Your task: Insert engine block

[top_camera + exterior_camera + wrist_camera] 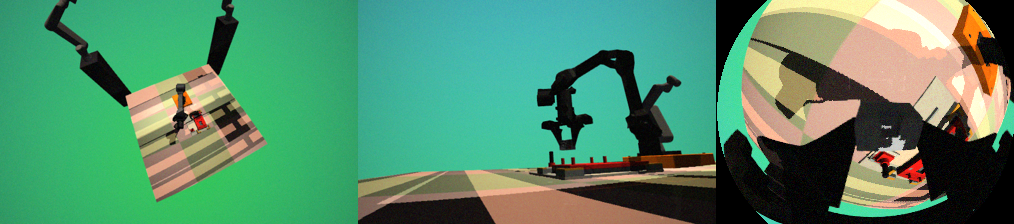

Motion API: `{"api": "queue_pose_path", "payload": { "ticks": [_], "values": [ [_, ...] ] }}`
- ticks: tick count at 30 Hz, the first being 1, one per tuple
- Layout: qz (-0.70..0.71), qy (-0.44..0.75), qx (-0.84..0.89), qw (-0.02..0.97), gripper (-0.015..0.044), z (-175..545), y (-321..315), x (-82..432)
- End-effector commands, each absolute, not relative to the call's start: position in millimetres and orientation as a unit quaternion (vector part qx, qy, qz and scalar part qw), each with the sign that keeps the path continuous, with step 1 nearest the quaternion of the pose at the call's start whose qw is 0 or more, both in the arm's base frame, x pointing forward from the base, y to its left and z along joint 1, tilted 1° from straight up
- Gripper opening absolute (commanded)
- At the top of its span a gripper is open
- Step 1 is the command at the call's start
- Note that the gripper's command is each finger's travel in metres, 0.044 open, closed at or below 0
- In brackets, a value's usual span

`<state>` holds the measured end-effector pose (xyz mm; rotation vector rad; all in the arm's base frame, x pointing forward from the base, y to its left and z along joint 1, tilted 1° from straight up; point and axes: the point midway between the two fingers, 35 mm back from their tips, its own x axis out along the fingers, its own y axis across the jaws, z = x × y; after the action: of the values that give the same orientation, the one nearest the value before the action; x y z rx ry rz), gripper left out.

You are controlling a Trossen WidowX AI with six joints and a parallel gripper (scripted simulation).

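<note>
My gripper (pixel 567 144) (pixel 886 122) is shut on the engine block, a dark block (pixel 567 147) (pixel 886 136) with a pale patch on the side facing the wrist camera. The block hangs in the air above the fixture and touches nothing below it in the exterior view. The red car body (pixel 197 119) (pixel 603 165) (pixel 915 171) lies flat in the fixture, with a dark opening (pixel 201 123) in its top. In the top view the gripper is left of the car body, not over the opening. The rib and the block's slot side cannot be made out.
The pale fixture plate (pixel 190 125) (pixel 934 97) has corner blocks (pixel 570 173) around the car body. A dark upright peg (pixel 551 157) and several short red pegs (pixel 573 160) stand up there. The orange base (pixel 187 101) (pixel 667 161) (pixel 988 80) is behind. Two black pillars (pixel 104 78) (pixel 223 43) carry other arms.
</note>
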<state>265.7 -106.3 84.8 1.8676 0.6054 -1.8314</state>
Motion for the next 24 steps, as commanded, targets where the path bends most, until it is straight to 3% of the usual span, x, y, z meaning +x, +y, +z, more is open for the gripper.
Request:
{"api": "queue_pose_path", "payload": {
  "ticks": [1, 24],
  "values": [
    [-0.666, 0.22, 0.677, 0.223, 0.0, 76, -105, 265],
    [-0.666, 0.22, 0.677, 0.223, 0.0, 33, -105, 265]
  ]
}}
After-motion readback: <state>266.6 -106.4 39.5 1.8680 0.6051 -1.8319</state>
